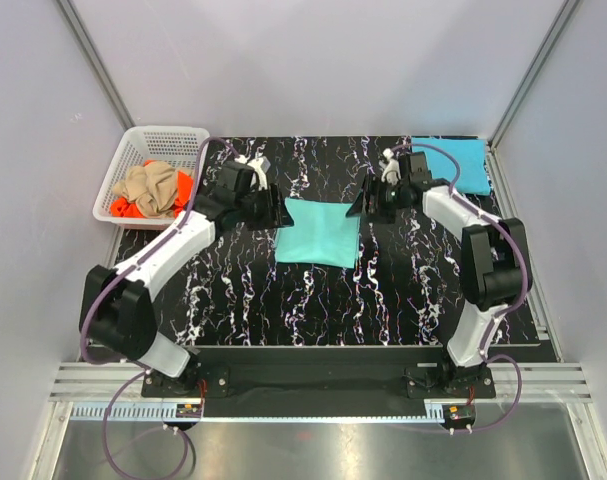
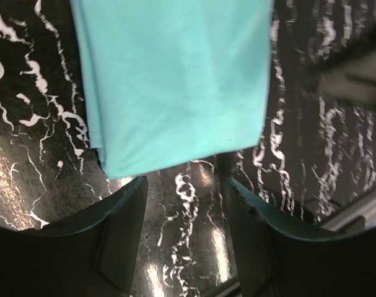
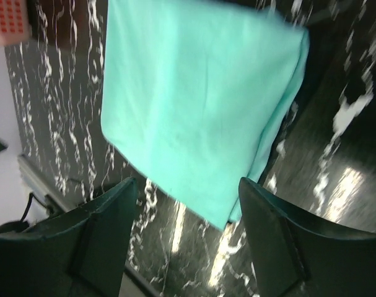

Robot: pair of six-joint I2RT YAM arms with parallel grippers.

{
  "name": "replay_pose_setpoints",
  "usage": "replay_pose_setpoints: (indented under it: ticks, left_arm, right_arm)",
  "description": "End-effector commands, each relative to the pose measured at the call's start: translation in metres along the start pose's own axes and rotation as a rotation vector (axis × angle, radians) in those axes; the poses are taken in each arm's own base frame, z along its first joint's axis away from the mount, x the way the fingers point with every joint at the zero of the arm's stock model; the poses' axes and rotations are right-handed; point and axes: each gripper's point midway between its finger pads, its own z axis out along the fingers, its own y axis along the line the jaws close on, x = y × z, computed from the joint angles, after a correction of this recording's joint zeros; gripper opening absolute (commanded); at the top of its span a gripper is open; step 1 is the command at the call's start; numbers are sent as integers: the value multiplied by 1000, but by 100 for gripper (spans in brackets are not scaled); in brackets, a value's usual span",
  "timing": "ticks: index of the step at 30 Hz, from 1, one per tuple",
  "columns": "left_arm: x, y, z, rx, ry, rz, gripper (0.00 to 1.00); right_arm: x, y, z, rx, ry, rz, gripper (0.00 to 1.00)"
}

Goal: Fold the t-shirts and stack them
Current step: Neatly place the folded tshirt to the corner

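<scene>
Shirts sit in three places in the top view. The mint-teal t-shirt [image 1: 318,232] lies folded flat at the middle of the black marbled table [image 1: 283,300]. The sky-blue t-shirt [image 1: 453,162] lies at the far right corner. The tan t-shirt [image 1: 153,187] and orange t-shirt [image 1: 189,184] are heaped in the white basket [image 1: 168,133] at far left. The left gripper [image 1: 274,206] is just beside the mint-teal shirt's left edge and the right gripper [image 1: 360,206] is by its right edge.

In the left wrist view, the fingers [image 2: 122,213] stand apart with only table between them, and the shirt's edge lies just beyond.

In the right wrist view, the fingers [image 3: 110,216] are spread wide and grip nothing. A corner of the shirt reaches toward the gap.
</scene>
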Motion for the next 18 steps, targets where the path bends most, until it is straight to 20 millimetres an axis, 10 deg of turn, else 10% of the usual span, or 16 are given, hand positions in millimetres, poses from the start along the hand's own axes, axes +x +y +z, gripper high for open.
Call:
replay_pose_setpoints:
  ticks: [1, 7, 18]
  left_arm:
    - [-8, -32, -35, 127, -4, 86, 58]
    - [5, -32, -57, 151, 20, 186, 59]
    - [29, -31, -52, 227, 71, 234, 58]
  right_arm:
    - [-22, -21, 6, 66, -1, -53, 74]
    - [-63, -40, 19, 68, 5, -74, 79]
    - [-59, -55, 75, -93, 125, -72, 87]
